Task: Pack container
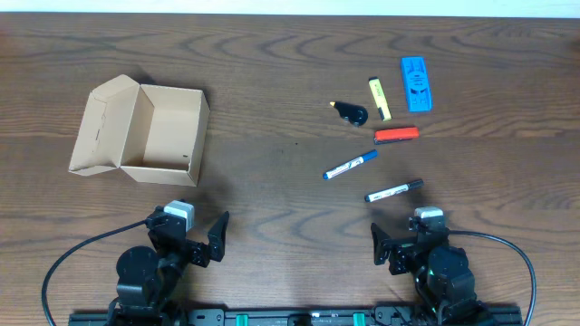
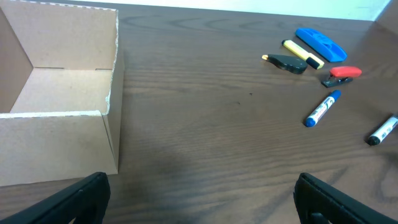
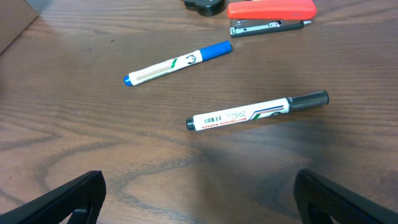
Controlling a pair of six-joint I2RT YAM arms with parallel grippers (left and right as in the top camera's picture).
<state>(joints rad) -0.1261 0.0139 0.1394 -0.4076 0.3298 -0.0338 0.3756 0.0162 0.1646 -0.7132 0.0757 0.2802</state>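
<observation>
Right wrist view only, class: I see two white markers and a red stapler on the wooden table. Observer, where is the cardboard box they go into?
Observer: The small tan cardboard box stands before the left hand, far from the blue-capped white marker and the black-capped white marker.
Operator: Is it open?
Observer: Yes. Its flap lid is folded back and nothing lies inside.
Operator: Is anything beyond the red stapler?
Observer: A yellow highlighter and a flat blue plastic block lie farther out.
</observation>
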